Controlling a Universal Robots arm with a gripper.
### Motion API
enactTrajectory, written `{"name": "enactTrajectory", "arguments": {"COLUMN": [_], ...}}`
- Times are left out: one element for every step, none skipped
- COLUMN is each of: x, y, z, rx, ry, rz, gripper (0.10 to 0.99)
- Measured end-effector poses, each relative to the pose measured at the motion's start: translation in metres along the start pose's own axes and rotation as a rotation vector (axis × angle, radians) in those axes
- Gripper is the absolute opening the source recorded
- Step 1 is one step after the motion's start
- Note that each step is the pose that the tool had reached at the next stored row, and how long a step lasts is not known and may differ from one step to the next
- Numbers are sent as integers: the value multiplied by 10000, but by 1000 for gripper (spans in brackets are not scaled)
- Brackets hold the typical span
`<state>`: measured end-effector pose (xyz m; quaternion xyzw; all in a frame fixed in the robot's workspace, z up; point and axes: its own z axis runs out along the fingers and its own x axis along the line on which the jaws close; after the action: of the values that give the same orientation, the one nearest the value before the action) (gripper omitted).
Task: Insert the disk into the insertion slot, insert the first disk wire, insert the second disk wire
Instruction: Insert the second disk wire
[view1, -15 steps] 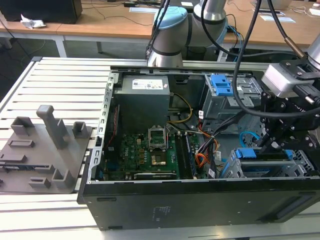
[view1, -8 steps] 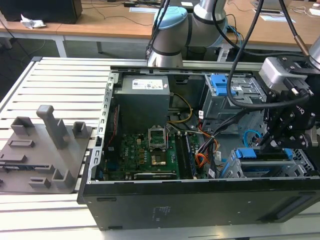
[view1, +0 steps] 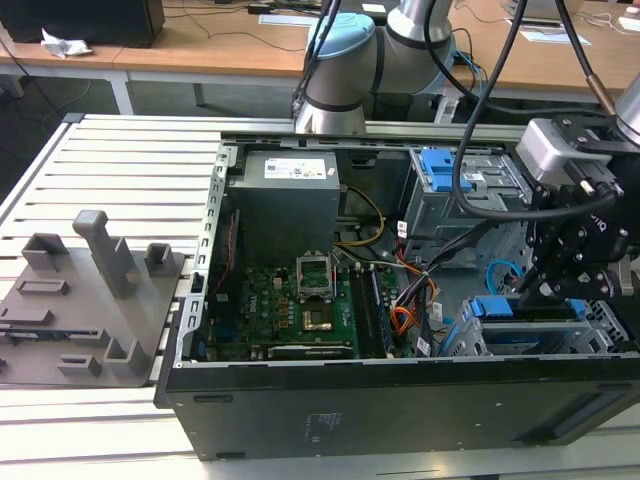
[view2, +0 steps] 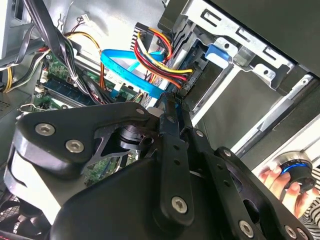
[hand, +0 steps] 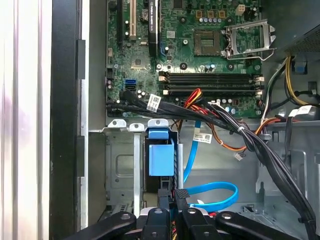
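Hand (view2: 172, 100) pinched narrow at the second disk wire (view2: 125, 72), labels unreadable.

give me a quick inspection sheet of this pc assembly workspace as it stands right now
surface: slatted metal bench carrying an open computer case
job's things: disk in its blue caddy sits in the insertion slot at the exterior view's right; second disk wire, light blue, loops beside the cage
clutter: grey fixture plate with upright blocks at the exterior view's left
grippers: gripper is at the disk's cable end; nearly shut, whether on something cannot be told
cables: bundle of orange, red and black wires runs to a plug near the fingertips; black cable bundle crosses the motherboard
surroundings: wooden desks behind; a person's hand on a round knob
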<state>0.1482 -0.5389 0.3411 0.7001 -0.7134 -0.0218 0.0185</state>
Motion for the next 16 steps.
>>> {"name": "enactTrajectory", "arguments": {"x": [0, 0, 0, 0, 0, 0, 0, 1, 0, -1, 0, 0, 0, 0, 0, -1], "y": [-3, -6, -9, -11, -14, -14, -14, -15, -15, -16, -16, -16, -16, -15, -14, -8], "z": [5, 12, 17, 21, 28, 35, 38, 41, 44, 46, 49, 49, 48, 41, 16, -78], "rx": [0, 0, 0, 0, 0, 0, 0, 0, 0, 3, 0, 0, 0, 0, 0, 0], "ry": [1, -1, -1, 0, 6, 7, 7, 5, 0, -6, -9, -6, -2, -2, -6, -2], "rz": [-1, -1, -1, -1, 0, 1, 1, 0, -1, -2, -2, -2, -2, -1, -1, -1], "gripper": [165, 165, 165, 165, 165, 165, 165, 165, 165, 165, 176, 176, 239, 239, 239, 239]}}
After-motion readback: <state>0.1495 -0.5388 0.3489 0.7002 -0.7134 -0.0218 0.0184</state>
